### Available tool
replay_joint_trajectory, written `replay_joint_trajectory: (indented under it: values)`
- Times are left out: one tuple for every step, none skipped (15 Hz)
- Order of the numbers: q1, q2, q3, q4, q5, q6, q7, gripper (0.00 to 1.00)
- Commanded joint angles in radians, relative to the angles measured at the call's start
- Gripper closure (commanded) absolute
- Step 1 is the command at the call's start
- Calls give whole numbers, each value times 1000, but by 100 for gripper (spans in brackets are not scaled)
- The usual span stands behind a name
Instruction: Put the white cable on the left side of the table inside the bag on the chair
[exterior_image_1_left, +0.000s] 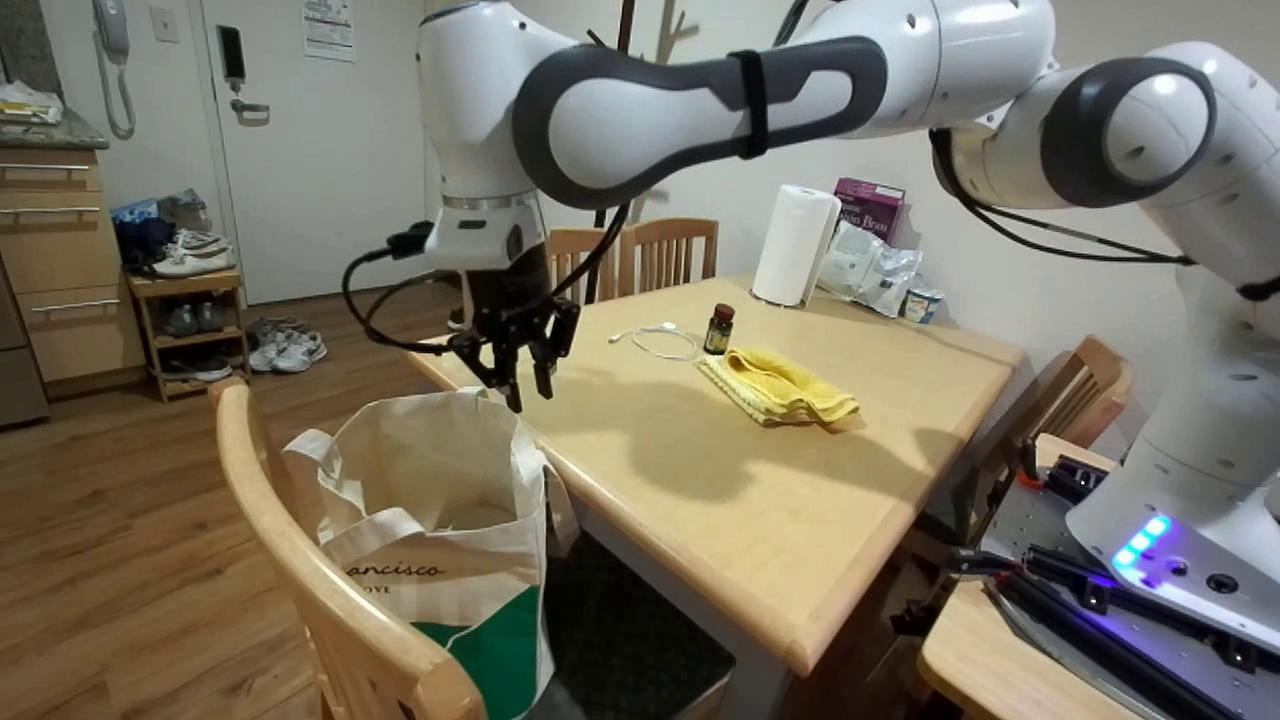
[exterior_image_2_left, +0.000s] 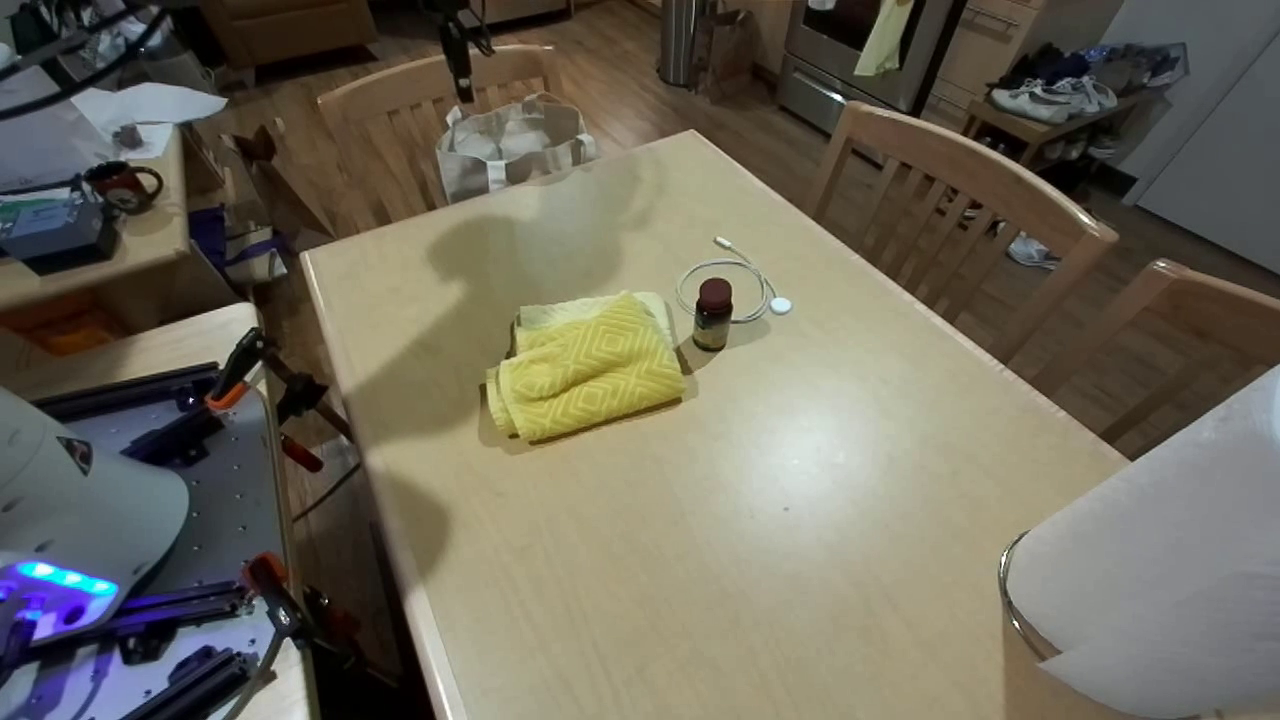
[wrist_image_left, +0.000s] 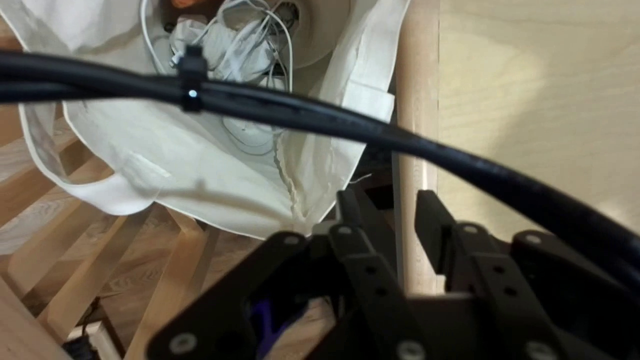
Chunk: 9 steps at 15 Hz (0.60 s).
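A white cable (exterior_image_1_left: 668, 328) with a round white end lies loosely coiled on the table (exterior_image_1_left: 640, 455); it also shows in an exterior view (exterior_image_2_left: 768, 292). The cream tote bag (exterior_image_1_left: 470, 560) stands open-topped on a chair (exterior_image_1_left: 345, 602) against the table edge. In the wrist view, the bag (wrist_image_left: 225, 182) holds a tangle of white cords (wrist_image_left: 245, 50) and other items partly hidden by my black arm cable. My gripper (exterior_image_1_left: 529, 388) points down above the gap between the bag's rim and the table edge. In the wrist view, its fingers (wrist_image_left: 385, 207) are apart with nothing between them.
A dark bottle (exterior_image_1_left: 718, 330) stands beside the cable. A folded yellow cloth (exterior_image_1_left: 785, 385) lies near it. A paper towel roll (exterior_image_1_left: 797, 245), plastic bags (exterior_image_1_left: 868, 265) and a purple box (exterior_image_1_left: 868, 205) stand at the table's far end. Wooden chairs (exterior_image_2_left: 960, 180) line a side.
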<state>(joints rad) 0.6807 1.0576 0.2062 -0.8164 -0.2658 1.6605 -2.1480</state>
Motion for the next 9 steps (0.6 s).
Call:
replay_joint_trajectory:
  values:
    - [-10, 36, 4, 108, 47, -79, 4, 33]
    - [-2, 34, -21, 125, 36, -96, 52, 26]
    - [2, 16, -55, 116, -3, -73, 108, 20]
    - [-9, 9, -70, 123, -6, -67, 132, 13]
    - [-19, 1, -89, 131, -2, -65, 161, 7]
    - [-29, -4, -109, 137, 3, -63, 189, 1]
    - [-43, -11, -127, 139, 10, -59, 217, 0]
    - [-53, -16, -143, 135, 15, -56, 253, 0]
    - [-66, -22, -157, 123, 18, -43, 288, 0]
